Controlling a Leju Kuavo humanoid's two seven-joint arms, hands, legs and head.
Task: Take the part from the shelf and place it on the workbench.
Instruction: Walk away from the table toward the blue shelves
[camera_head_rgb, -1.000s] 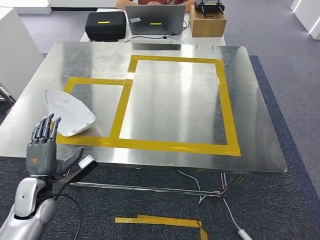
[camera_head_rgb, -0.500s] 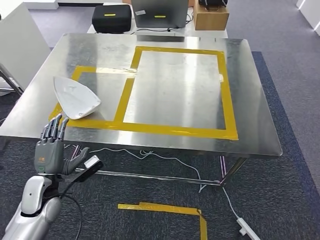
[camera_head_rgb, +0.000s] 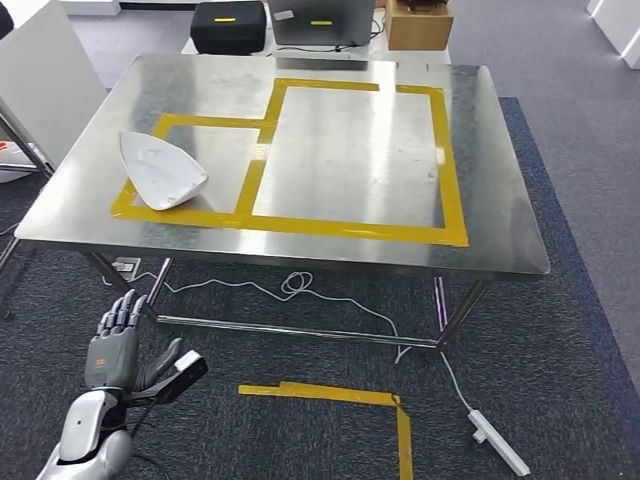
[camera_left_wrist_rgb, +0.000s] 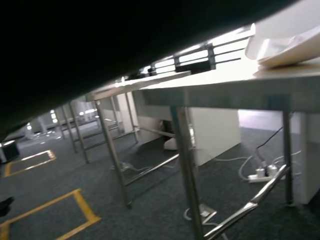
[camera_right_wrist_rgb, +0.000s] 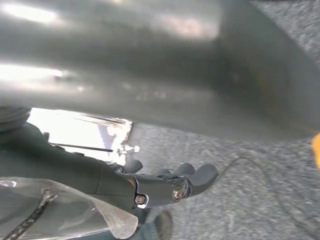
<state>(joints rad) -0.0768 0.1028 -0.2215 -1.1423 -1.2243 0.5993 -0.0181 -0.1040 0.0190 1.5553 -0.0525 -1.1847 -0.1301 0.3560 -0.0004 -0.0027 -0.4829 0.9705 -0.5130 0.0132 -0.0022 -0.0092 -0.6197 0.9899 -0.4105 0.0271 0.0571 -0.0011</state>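
Observation:
The part (camera_head_rgb: 161, 170), a white curved shell with a pointed end, lies on the steel workbench (camera_head_rgb: 498, 200) inside the smaller left square of yellow tape (camera_head_rgb: 256, 190). From the left wrist view I see the part (camera_left_wrist_rgb: 283, 42) from below, resting at the bench's edge. My left hand (camera_head_rgb: 117, 350) is low at the front left, below and in front of the bench edge, fingers straight and apart, holding nothing. In the right wrist view my right hand (camera_right_wrist_rgb: 151, 185) stretches its fingers out over the carpet beside a smooth grey surface, with nothing in it.
A black case (camera_head_rgb: 229, 25), a laptop (camera_head_rgb: 322, 20) and a cardboard box (camera_head_rgb: 419, 22) stand behind the bench. A white panel (camera_head_rgb: 45, 70) leans at the left. Cables (camera_head_rgb: 302, 285) and a power strip (camera_head_rgb: 498, 445) lie under the bench. Yellow tape (camera_head_rgb: 324, 395) marks the carpet.
The whole picture has shifted: the camera has backed away and the bench now sits farther off. My left hand has sunk lower, away from the part, which stays on the bench.

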